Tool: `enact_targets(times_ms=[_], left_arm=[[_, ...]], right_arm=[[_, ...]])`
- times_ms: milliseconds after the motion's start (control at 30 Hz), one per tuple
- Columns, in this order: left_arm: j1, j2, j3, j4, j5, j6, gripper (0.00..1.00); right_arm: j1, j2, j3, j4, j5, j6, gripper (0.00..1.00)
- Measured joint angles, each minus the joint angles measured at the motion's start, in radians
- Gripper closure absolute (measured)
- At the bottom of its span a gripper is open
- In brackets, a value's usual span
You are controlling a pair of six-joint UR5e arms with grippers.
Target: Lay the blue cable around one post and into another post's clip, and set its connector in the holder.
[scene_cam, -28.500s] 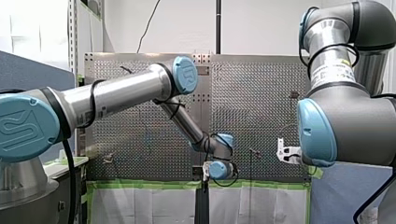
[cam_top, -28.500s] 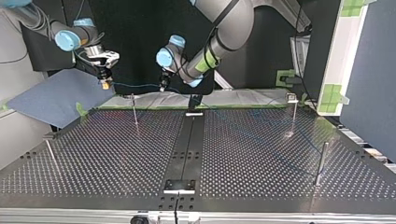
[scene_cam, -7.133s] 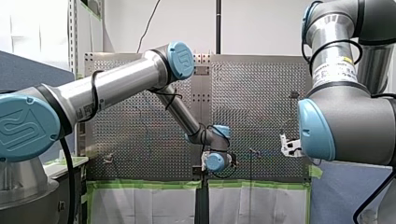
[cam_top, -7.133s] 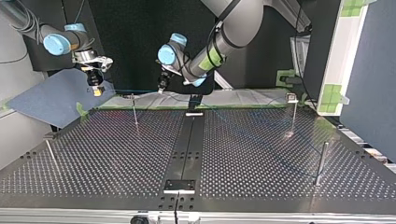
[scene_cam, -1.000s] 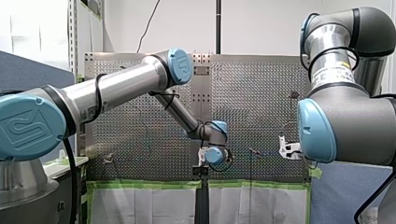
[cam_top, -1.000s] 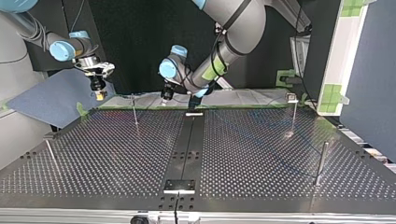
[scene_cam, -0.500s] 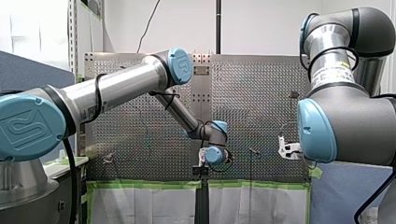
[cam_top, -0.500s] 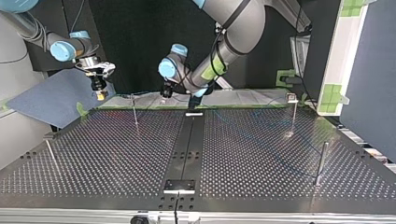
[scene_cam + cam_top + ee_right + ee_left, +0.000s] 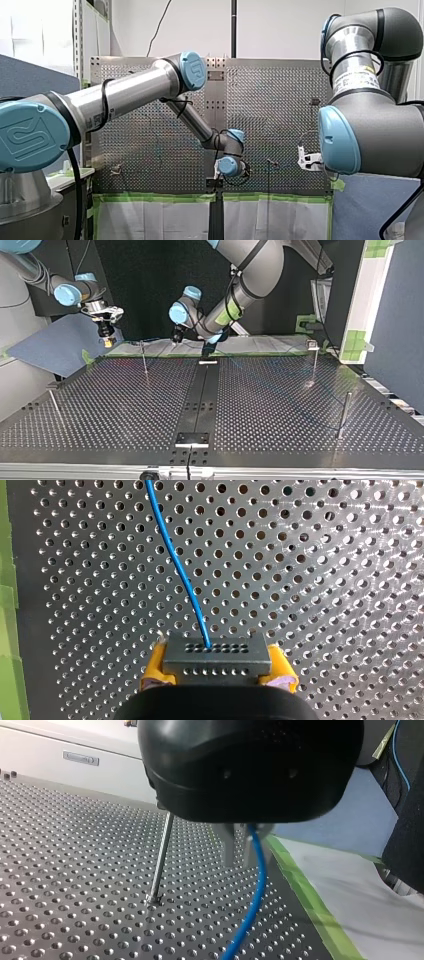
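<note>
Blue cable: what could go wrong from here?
1. My left gripper pinches the thin blue cable beside the slim metal post, and the cable is not yet around it. The cable might ride over the post's top during looping.
2. My right gripper holds the dark grey connector block only by its sides, between yellow pads. A tug along the cable could twist it before it reaches the holder.

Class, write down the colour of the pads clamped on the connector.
Yellow. The pads flank the dark grey connector; the right wrist view shows them best.
</note>
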Motion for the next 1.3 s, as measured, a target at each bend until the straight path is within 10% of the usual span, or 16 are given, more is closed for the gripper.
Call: enact_targets(times_ms=[1300], left_arm=[[0.067, -0.001, 0.039, 0.028, 0.052, -0.073, 0.93]], right_arm=[[-0.005, 0.000, -0.022, -0.009, 0.000, 0.030, 1.00]])
